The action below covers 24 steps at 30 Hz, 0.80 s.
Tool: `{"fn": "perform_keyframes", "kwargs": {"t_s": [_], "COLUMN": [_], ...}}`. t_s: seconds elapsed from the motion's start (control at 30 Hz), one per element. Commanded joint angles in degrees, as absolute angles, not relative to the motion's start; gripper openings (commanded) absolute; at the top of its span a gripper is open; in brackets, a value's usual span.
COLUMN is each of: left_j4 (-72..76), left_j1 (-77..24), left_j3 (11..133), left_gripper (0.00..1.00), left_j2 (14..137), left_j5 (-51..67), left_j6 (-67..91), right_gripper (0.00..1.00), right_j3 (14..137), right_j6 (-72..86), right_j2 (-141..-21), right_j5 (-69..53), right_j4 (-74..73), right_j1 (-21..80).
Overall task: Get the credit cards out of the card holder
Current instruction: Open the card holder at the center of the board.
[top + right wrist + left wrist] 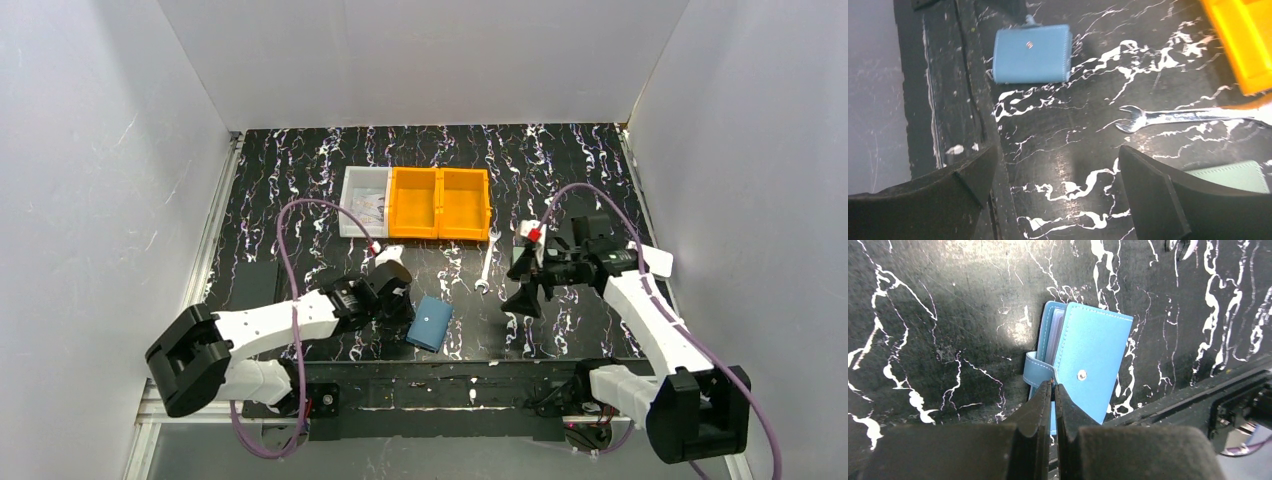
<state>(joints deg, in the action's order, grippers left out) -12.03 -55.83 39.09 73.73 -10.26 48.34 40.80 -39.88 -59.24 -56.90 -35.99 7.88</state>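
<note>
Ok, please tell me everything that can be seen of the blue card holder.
The card holder is a small blue folding wallet, leather-like, with pale edge stitching. It lies on the black marbled table, cover up, nearly closed. A metal snap stud sits bare on the cover; the tab curls loose at one side, unfastened, where inner pockets peek out. The shut left gripper meets its edge by the tab; whether it pinches anything is unclear.

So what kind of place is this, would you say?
Probably a robot lab test booth: plain white walls box in a black marbled table, with a left arm and right arm bolted at its near edge.
</note>
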Motion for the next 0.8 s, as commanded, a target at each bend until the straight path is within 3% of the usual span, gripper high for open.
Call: {"fn": "perform_keyframes", "kwargs": {"t_s": [0.0,0.4,0.77], "left_j4": [-2.9,7.9,11.4], "left_j1": [-54.0,-51.6,-51.0], "left_j3": [33.5,30.1,36.3], "left_gripper": [0.00,0.00,0.00], "left_j2": [68.3,61.9,68.4], "left_j5": [-3.6,5.8,8.7], "left_j6": [51.8,55.0,56.4], "right_gripper": [1.00,1.00,1.00], "right_j3": [45.7,49.9,48.4], "right_j6": [-46.0,-47.7,-46.0], "right_j2": [-62.1,-68.5,-71.3], "right_j5": [-50.7,-41.3,-42.8], "right_j4": [-40.9,-40.9,-32.1], "right_j1": [15.9,35.2,37.4]}}
